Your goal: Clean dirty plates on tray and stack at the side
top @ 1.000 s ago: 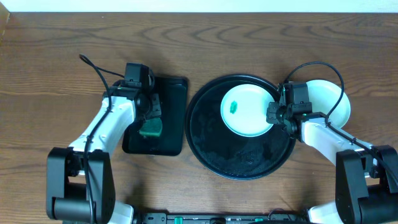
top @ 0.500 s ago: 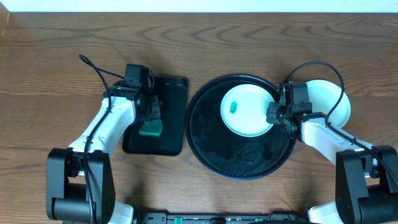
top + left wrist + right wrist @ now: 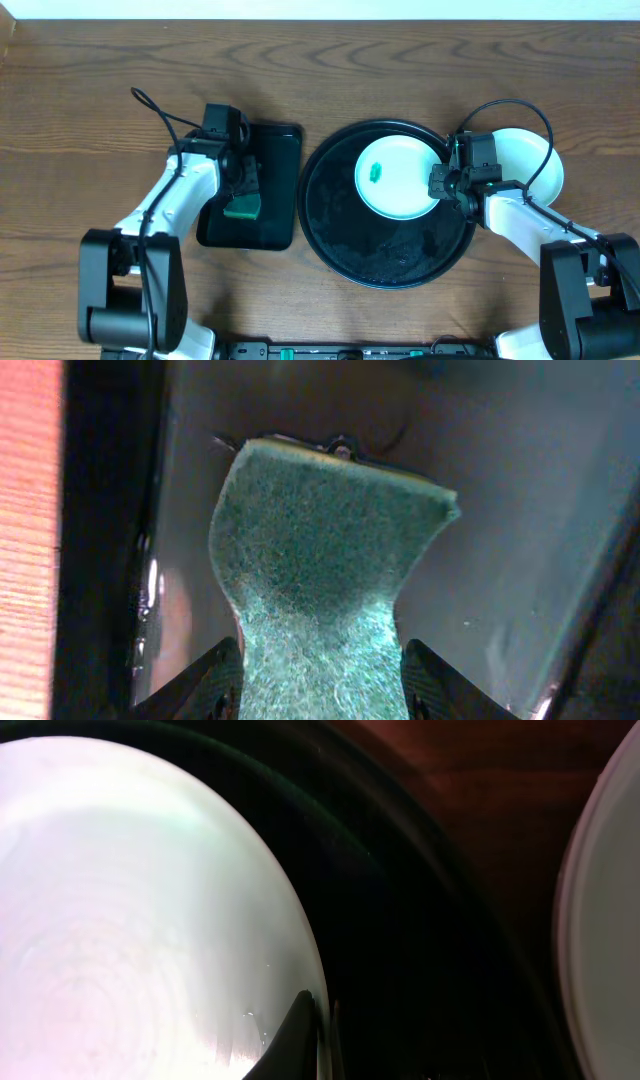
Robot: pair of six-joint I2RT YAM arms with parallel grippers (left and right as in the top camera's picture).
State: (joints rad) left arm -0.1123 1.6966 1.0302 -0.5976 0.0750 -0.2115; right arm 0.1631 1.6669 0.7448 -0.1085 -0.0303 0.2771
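Left gripper [image 3: 320, 685]: jaws about half open, not yet gripping sponge [image 3: 330, 560], low over small tray [image 3: 280, 170]. Right gripper [image 3: 322, 1020]: jaws pinched nearly closed on right rim of mint plate [image 3: 400, 195], which sits upper right on round tray [image 3: 380, 250]. Smear [image 3: 376, 170] on plate's left half, directly right of sponge; right arm nearer. White plate [image 3: 535, 160] off tray, far right.
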